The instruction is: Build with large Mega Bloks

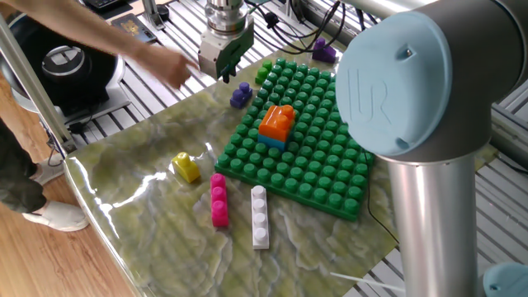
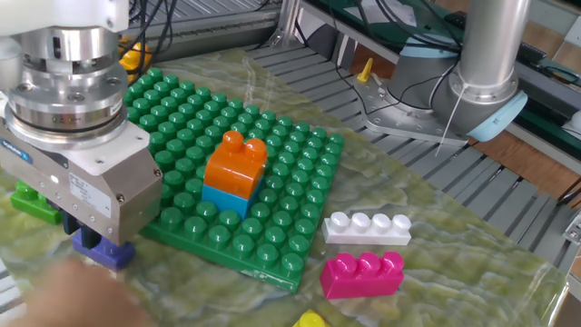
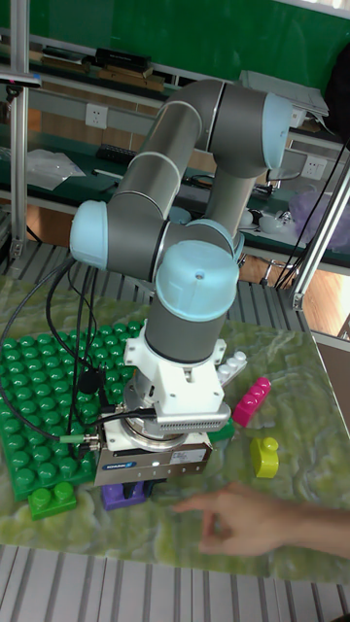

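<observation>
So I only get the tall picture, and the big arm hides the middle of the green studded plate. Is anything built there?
Observer: Yes. An orange brick sits stacked on a light blue brick near the middle of the baseplate.
Visitor: And the white piece poking out behind the arm?
Observer: That is a white brick with four studs in a row. It lies on the table next to the pink brick, off the baseplate.
Visitor: Any purple ones besides the near purple brick?
Observer: One more. A second purple brick lies beyond the far edge of the baseplate.
</observation>
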